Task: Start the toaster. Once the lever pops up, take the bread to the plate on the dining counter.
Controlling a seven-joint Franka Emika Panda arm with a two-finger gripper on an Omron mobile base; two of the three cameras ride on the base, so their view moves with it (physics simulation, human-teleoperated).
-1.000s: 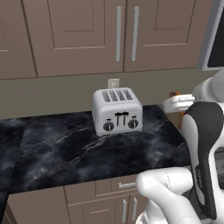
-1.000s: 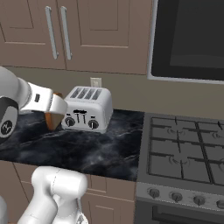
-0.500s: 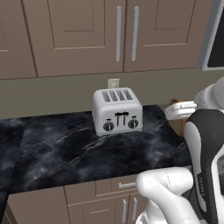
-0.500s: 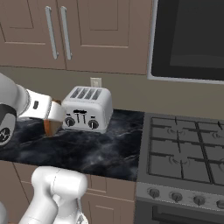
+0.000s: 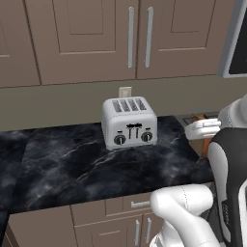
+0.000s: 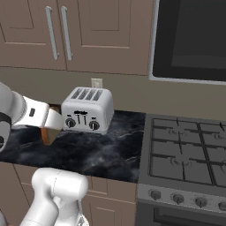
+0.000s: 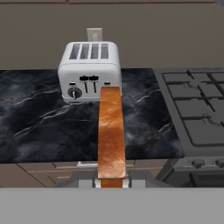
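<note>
The silver toaster (image 5: 129, 123) stands upright toward the far edge of the black marble-veined tabletop (image 5: 72, 169), just in front of a pale wall outlet (image 5: 125, 91) and below the brown wall cabinets (image 5: 96, 38) with their long pale handles. Its four slots face up, and two black round knobs and small dark slider levers sit across its near front face. In the hand view the bread (image 7: 111, 133) rises from the bottom as a long orange-brown strip seen along its crust edge — its lower end is pinched between the two pale grey tips of the end effector (image 7: 111, 180), which is closed on the slice. The far end of the slice overlaps the lower right part of the toaster's front in that view, but the base views place it well apart from the toaster and off the tabletop's surface. In the left base view the bread (image 5: 206, 144) shows as a small orange patch beside the white wrist, to the right of the toaster and near the right end of the tabletop. In the right base view the same slice (image 6: 45, 134) hangs under the white forearm, left of the toaster and nearer the camera. To the right of the tabletop lies a grey gas stove (image 6: 185, 154) with dark grates and a row of front knobs — above it hangs a dark-windowed microwave (image 6: 190, 39).
</note>
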